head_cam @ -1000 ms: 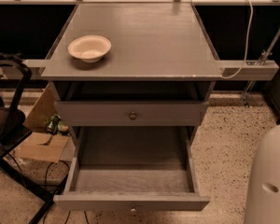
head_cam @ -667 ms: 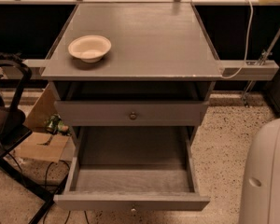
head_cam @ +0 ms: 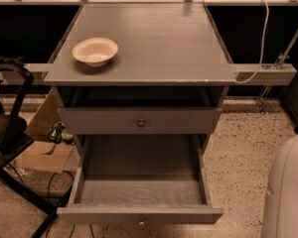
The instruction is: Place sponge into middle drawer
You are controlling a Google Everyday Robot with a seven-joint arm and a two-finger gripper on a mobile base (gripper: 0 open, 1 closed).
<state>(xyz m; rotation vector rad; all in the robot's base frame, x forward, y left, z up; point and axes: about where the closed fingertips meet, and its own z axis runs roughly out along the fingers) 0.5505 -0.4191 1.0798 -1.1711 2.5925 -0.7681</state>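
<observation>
The middle drawer [head_cam: 139, 214] is the lower of the two knobbed grey drawers. It is pulled out towards me, and its grey inside [head_cam: 141, 190] shows nothing in it. The drawer above it [head_cam: 139, 120] is shut. The sponge is not in view: it is not on the cabinet top, in the open drawer or on the floor that I see. My gripper is out of view. Only a white rounded part of my body or arm [head_cam: 288, 192] shows at the lower right edge.
A cream round bowl [head_cam: 95, 50] stands on the left of the grey cabinet top [head_cam: 154, 43]. A black chair [head_cam: 10, 133] and a cardboard box [head_cam: 42, 155] are on the floor at the left. A white cable [head_cam: 260, 33] hangs at the right. The floor is speckled [head_cam: 238, 152].
The white robot part at the right edge has shifted slightly. The cabinet, the open drawer and the bowl have not moved.
</observation>
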